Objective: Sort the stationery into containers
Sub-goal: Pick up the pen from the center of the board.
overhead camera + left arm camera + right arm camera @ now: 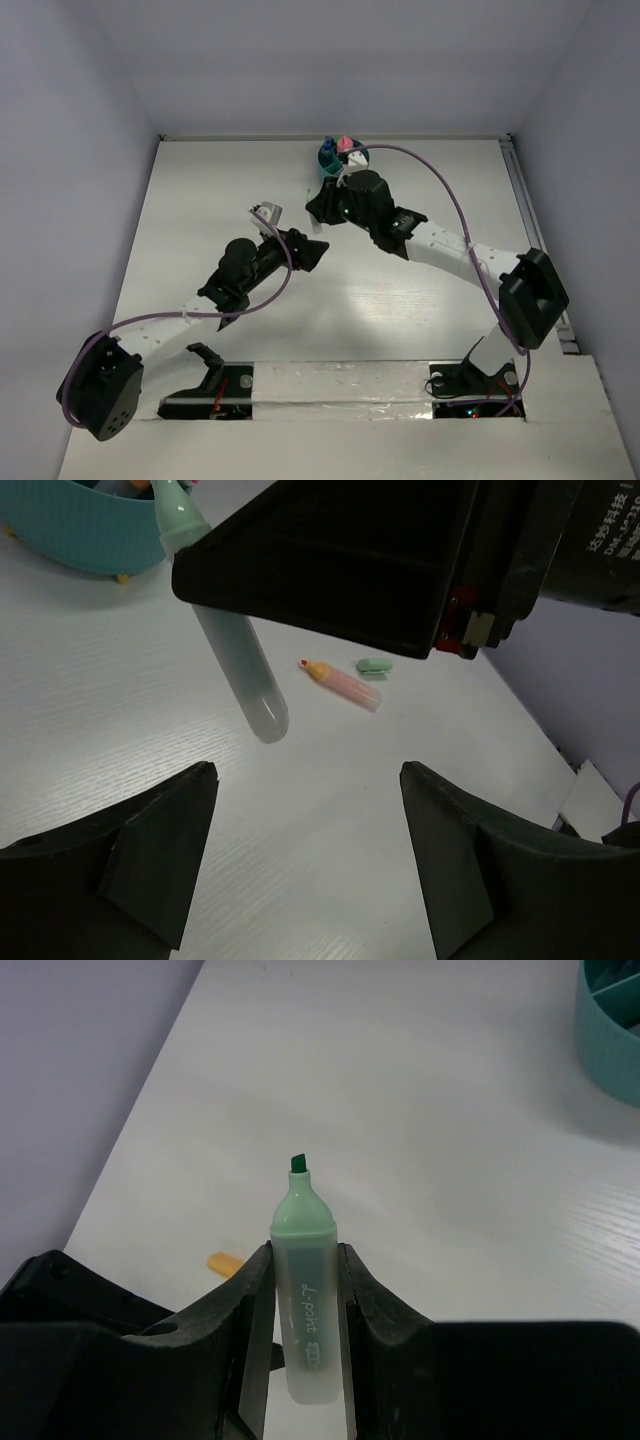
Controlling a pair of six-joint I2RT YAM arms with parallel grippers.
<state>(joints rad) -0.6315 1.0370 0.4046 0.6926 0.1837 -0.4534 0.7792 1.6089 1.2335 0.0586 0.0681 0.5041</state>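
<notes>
Your right gripper (305,1260) is clamped on the green highlighter (305,1330), one finger pressing each side of its clear barrel. The highlighter is uncapped, with its dark green chisel tip bare and pointing away from the wrist. It is held off the table (200,200), tilted, with its tip end toward the teal cup (80,535). From the left wrist view the tip end overlaps the cup's rim, and you cannot tell whether the two touch.

The cup stands at the far side of the table, a little right of centre, and your right gripper is just near of it. A pink top and a blue top stick up out of the cup.

Your left gripper (310,850) is nearer and to the left, above bare table. Its jaws are wide apart with nothing between them.

Beyond the held highlighter in the left wrist view, a pink marker (342,683) with an orange tip lies flat on the table. A small green piece (375,665) lies just beside it, and the two do not touch.
</notes>
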